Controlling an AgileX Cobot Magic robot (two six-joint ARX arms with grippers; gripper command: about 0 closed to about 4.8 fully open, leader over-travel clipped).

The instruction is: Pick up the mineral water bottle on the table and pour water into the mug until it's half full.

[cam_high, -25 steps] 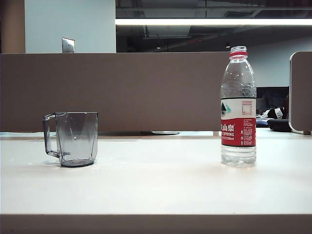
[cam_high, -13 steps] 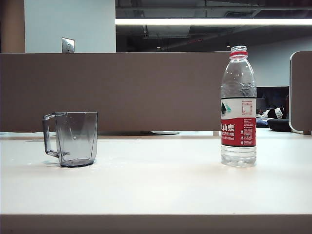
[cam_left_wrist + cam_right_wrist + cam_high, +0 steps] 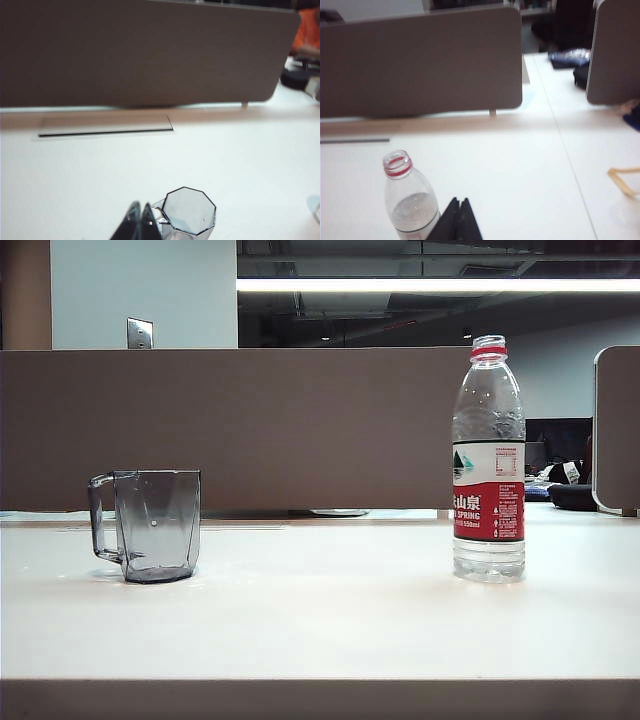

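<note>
The mineral water bottle [image 3: 489, 462] stands upright and uncapped on the right of the white table [image 3: 320, 620], partly filled. The smoky-grey faceted mug [image 3: 150, 525] stands on the left with its handle pointing left. No arm shows in the exterior view. In the left wrist view my left gripper [image 3: 140, 206] is shut, empty, and hangs high above the table, well back from the mug [image 3: 190, 211]. In the right wrist view my right gripper [image 3: 459, 201] is shut, empty, and hangs high and well back from the bottle [image 3: 409, 202], whose open red-ringed neck is visible.
A brown partition [image 3: 230, 425] runs along the back of the table, with a cable slot [image 3: 105, 132] in front of it. A second partition panel [image 3: 617, 430] stands at the far right. A thin tan loop [image 3: 623, 181] lies on the neighbouring desk.
</note>
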